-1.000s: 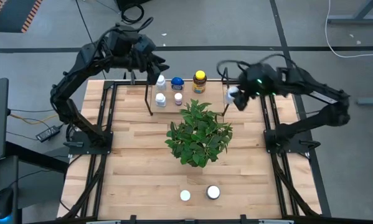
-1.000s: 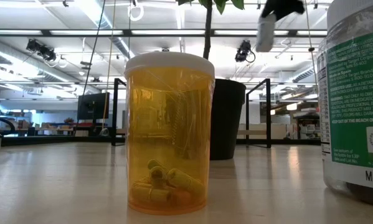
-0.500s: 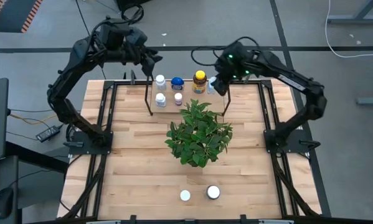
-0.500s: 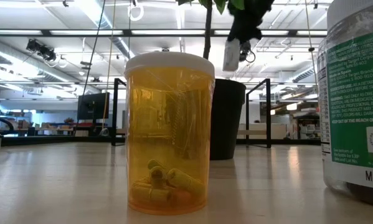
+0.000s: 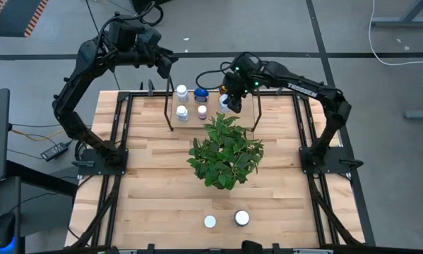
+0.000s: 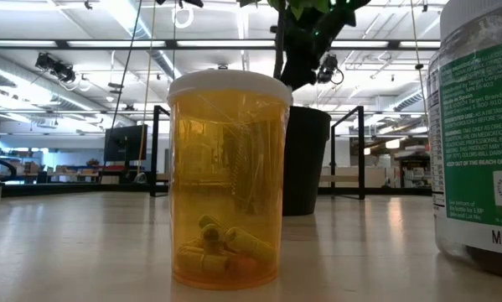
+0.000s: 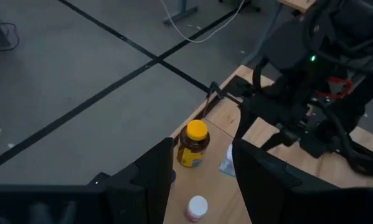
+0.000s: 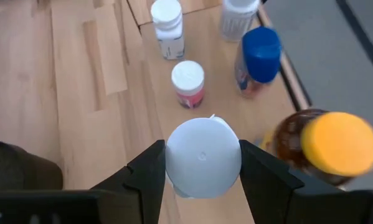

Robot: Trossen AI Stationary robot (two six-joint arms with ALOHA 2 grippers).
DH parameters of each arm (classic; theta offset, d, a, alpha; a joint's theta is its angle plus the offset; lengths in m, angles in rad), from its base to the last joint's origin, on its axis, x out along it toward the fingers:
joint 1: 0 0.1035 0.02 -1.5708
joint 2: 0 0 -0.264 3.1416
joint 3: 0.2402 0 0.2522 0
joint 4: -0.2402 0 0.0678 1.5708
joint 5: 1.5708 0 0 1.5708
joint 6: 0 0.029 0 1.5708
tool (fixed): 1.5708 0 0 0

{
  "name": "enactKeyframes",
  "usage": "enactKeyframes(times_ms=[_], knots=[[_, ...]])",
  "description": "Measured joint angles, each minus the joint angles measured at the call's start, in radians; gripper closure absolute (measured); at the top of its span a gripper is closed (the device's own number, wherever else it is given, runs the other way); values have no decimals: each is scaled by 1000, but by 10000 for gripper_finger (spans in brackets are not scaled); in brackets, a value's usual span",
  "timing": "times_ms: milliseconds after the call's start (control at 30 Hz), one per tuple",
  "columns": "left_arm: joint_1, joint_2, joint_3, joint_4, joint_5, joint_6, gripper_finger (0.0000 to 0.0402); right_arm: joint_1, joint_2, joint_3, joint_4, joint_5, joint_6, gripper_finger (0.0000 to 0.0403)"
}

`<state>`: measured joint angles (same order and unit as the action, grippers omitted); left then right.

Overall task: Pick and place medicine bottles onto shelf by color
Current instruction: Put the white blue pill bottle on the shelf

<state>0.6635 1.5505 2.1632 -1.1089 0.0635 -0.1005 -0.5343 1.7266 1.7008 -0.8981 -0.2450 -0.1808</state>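
Your right gripper (image 8: 202,177) pinches a white-capped bottle (image 8: 203,157) squarely between its two dark fingers, one finger on each side of the round cap. In the high view that gripper (image 5: 229,99) hangs over the far edge of the table, at the right end of the shelf (image 5: 170,113), just beside the amber bottle with the yellow cap (image 8: 326,146).

Count six bottles in the right wrist view, the held one included: the amber one, a blue-capped bottle (image 8: 258,59), a small white-capped bottle with a pinkish label (image 8: 188,83), a taller white bottle (image 8: 168,28) and another white one (image 8: 237,15) cut off at the frame's edge. Two more white caps (image 5: 210,221) (image 5: 241,218) sit close together at the near edge of the table in the high view, well apart from the rest. The low view's foreground shows an orange pill vial with a white lid (image 6: 227,180) and, beside it, part of a large green-labelled container (image 6: 478,134).

One potted plant (image 5: 225,149) stands mid-table, just in front of the shelf.

Your left gripper (image 5: 163,65) hangs beyond the table's far edge, left of the bottles; its wrist view shows the fingers (image 7: 150,177) spread, with nothing between them.
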Motion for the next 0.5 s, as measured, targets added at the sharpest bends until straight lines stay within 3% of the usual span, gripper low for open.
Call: enactKeyframes(times_ms=[233,500], knots=[[61,0,0,-70,-23,8,230,2,46,-28,39,3,8,219],[101,0,0,-89,-22,43,230,3,46,-156,166,9,86,219]])
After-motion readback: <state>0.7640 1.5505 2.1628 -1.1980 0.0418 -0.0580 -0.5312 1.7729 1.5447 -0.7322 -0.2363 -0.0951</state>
